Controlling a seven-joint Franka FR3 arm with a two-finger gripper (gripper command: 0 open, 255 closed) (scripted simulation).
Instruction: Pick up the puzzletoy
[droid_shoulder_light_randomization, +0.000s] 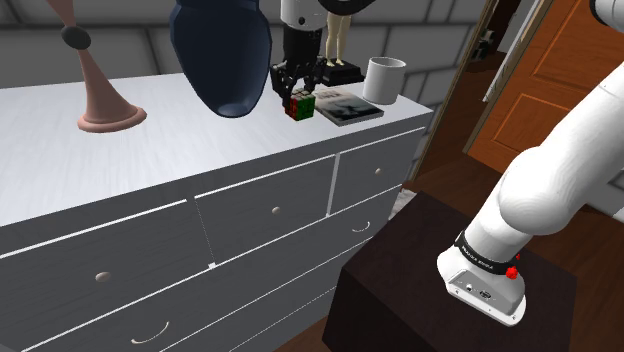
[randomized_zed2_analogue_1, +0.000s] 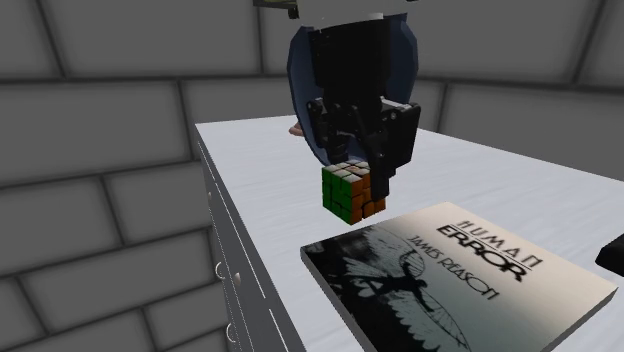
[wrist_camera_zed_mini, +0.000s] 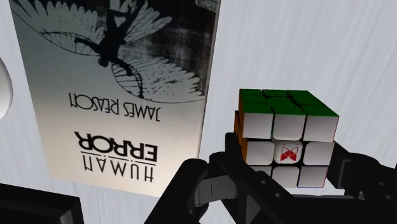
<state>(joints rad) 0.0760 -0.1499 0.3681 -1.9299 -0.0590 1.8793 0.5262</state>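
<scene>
**Puzzle cube clasped beside the book**

The puzzle cube (randomized_zed2_analogue_1: 352, 192) shows green, orange and white faces; the black fingers (randomized_zed2_analogue_1: 386, 172) of the gripper (randomized_zed2_analogue_1: 357, 180) hold it between them; it is low over the white dresser top (droid_shoulder_light_randomization: 60, 150), contact unclear; the book (randomized_zed2_analogue_1: 460, 280) lies just beside; a dark blue vase (droid_shoulder_light_randomization: 222, 50) stands behind.

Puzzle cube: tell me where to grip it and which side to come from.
Grip the puzzle cube on two opposite flat side faces, coming straight down from above. Those faces are parallel, and the book lies close beside it, so a top approach keeps clear of the book. The gripper clasps it that way now.
</scene>
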